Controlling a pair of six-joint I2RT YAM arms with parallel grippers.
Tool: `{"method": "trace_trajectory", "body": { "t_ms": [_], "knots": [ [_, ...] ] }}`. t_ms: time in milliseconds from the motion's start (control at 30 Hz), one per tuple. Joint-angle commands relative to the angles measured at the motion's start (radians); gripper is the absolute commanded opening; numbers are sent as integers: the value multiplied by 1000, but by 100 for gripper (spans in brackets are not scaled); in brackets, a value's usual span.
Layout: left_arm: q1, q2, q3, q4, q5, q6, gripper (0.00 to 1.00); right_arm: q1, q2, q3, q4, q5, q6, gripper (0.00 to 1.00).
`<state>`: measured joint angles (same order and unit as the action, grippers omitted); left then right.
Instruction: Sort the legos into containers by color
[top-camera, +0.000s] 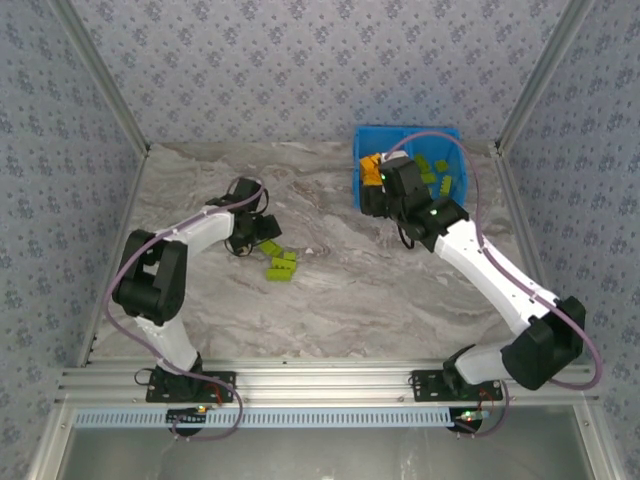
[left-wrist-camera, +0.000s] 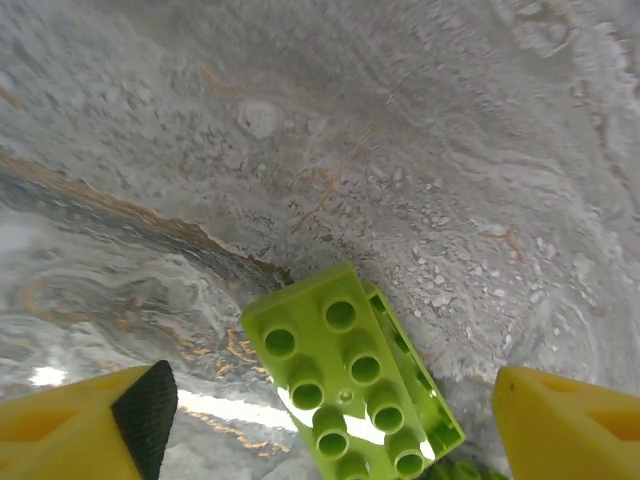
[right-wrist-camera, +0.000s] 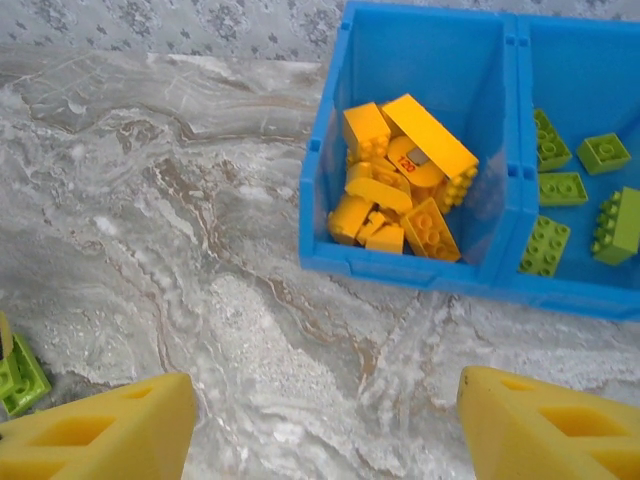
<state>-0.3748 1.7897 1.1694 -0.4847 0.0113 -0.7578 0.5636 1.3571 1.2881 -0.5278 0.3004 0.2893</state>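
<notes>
One marble table is carrying everything. One blue bin is sitting at its far right, two compartments side by side. The left one is holding roughly seven orange bricks heaped together, the right one five green bricks lying apart. About three loose green pieces are lying on the table's left half. My right gripper is hovering before the bin, fingers spread, nothing between. My left gripper is hanging over one green two-by-four brick, fingers apart either side, not touching it.
</notes>
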Motion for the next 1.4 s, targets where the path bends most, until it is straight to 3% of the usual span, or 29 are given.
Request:
{"method": "trace_trajectory", "body": {
  "t_ms": [0, 100, 200, 300, 400, 500, 800, 1067, 1233, 1367],
  "knots": [
    [1, 17, 14, 40, 35, -16, 72, 23, -46, -26, -53, 21, 40, 73],
    [0, 24, 3, 44, 38, -23, 58, 40, -57, -33, -64, 27, 58, 73],
    [0, 22, -4, 41, 38, -26, 52, 54, -59, -33, -66, 20, 71, 73],
    [0, 22, -10, 36, 34, -26, 51, 56, -58, -35, -64, -35, 98, 73],
    [0, 39, -10, 31, 32, -26, 59, 60, -64, -38, -64, -64, 117, 73],
    [1, 66, -3, 40, 56, -23, 60, 71, -75, -42, -69, -61, 126, 73],
    [-2, 49, 13, 27, 69, -31, 34, 83, -104, -63, -85, -89, 169, 73],
    [-17, -148, 71, -29, 110, -72, 24, 73, -127, -132, 40, -263, 245, 74],
    [-42, -226, 113, -2, 212, -147, 22, 73, -124, -219, 253, -491, 268, 75],
    [-80, -275, 137, 67, 288, -237, 21, 85, -111, -284, 442, -650, 301, 87]
  ]
}}
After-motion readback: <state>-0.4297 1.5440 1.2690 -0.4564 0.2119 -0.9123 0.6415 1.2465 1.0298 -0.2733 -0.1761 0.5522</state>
